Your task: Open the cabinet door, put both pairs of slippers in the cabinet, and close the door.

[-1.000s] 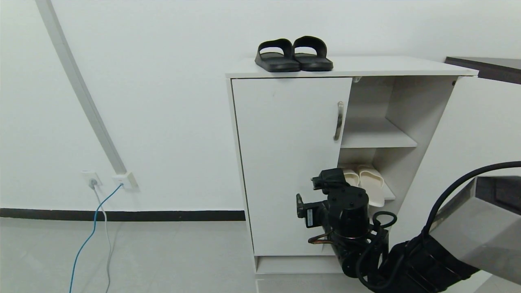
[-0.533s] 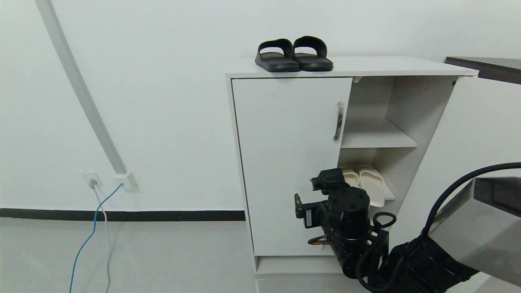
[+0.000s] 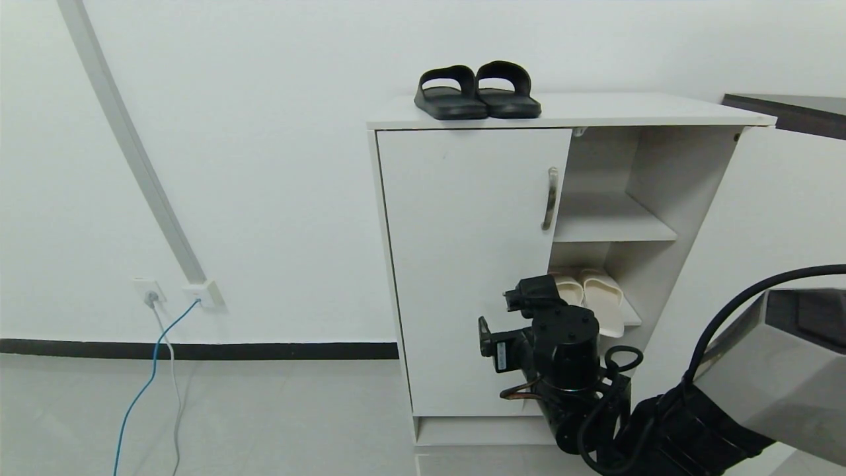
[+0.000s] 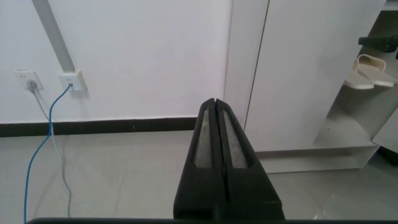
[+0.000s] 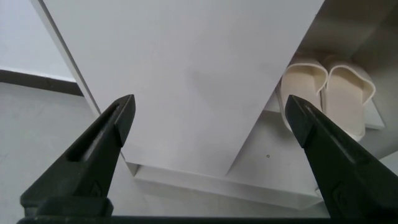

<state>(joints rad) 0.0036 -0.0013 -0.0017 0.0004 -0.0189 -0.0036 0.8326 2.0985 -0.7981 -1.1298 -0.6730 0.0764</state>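
A pair of black slippers (image 3: 477, 91) stands on top of the white cabinet (image 3: 595, 106). A cream pair (image 3: 598, 299) (image 5: 326, 93) (image 4: 373, 71) lies on the lower shelf inside. The cabinet's right door (image 3: 780, 211) is swung wide; the left door (image 3: 469, 264) is closed, with a metal handle (image 3: 550, 197). My right arm (image 3: 565, 337) is low in front of the cabinet, and its gripper (image 5: 210, 99) is open with nothing in it, facing the left door's lower edge beside the cream pair. My left gripper (image 4: 215, 106) is shut on nothing, above the floor and left of the cabinet.
An upper shelf (image 3: 615, 225) sits above the cream pair. Wall sockets (image 3: 172, 294) with a blue cable (image 3: 142, 390) and a slanted conduit (image 3: 125, 139) are on the left wall. A dark tabletop (image 3: 786, 106) lies behind the open door. Grey floor spreads to the left.
The whole head picture has shifted down a few pixels, so the camera moved. The right arm and the slippers have kept their places.
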